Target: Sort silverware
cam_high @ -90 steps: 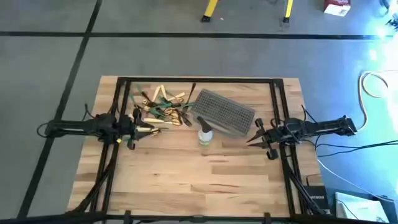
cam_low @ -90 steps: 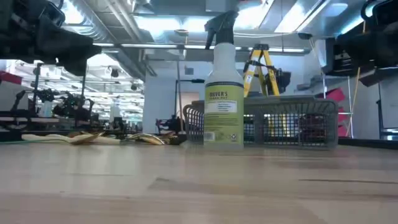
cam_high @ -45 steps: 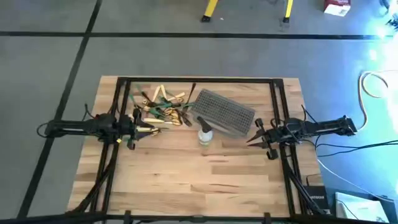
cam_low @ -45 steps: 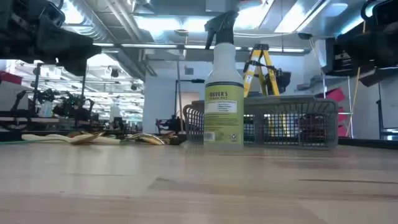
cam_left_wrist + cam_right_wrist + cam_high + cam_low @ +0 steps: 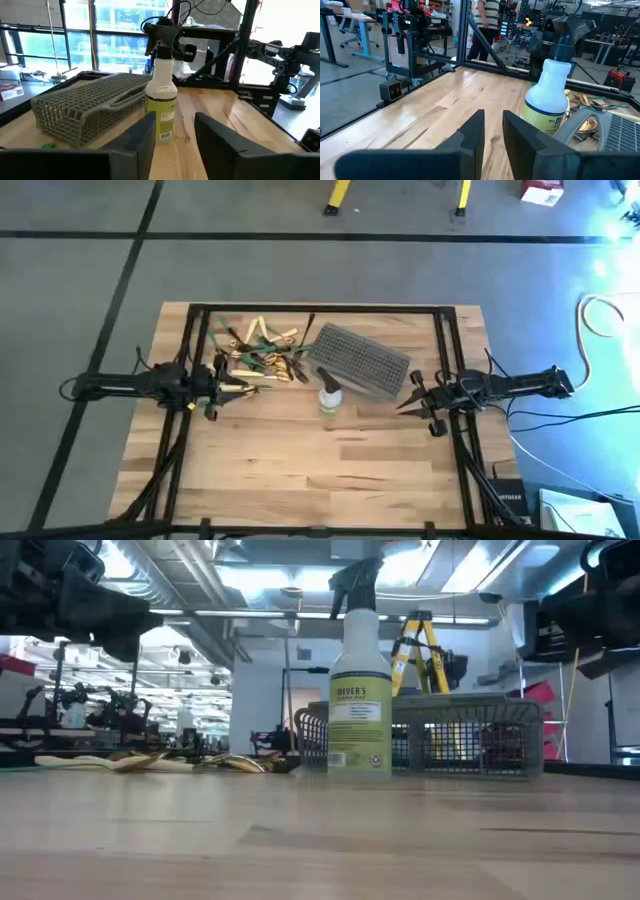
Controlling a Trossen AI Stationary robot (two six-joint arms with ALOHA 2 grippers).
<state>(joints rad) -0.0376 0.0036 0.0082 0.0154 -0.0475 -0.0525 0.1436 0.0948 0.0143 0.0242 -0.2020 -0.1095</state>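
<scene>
Sorting not started, by the look of it: tan, black and green slim silverware (image 5: 258,352) all in one heap at table's far left, beside overturned grey wire-mesh basket (image 5: 358,363) (nothing sorted). Left gripper (image 5: 222,388) just beside heap, fingers slightly apart, empty. Right gripper (image 5: 405,402) well apart, narrow gap, empty.

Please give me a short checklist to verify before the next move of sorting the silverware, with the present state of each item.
1. Left gripper open, holding nothing: ok.
2. Right gripper open, holding nothing: ok.
3. Pile of tan, black and green silverware beside left gripper, within likely reach: ok.
4. Grey wire-mesh basket lying overturned, opening not facing up: not ok.
5. Clear spray bottle with dark trigger upright against basket, may obstruct: not ok.
</scene>
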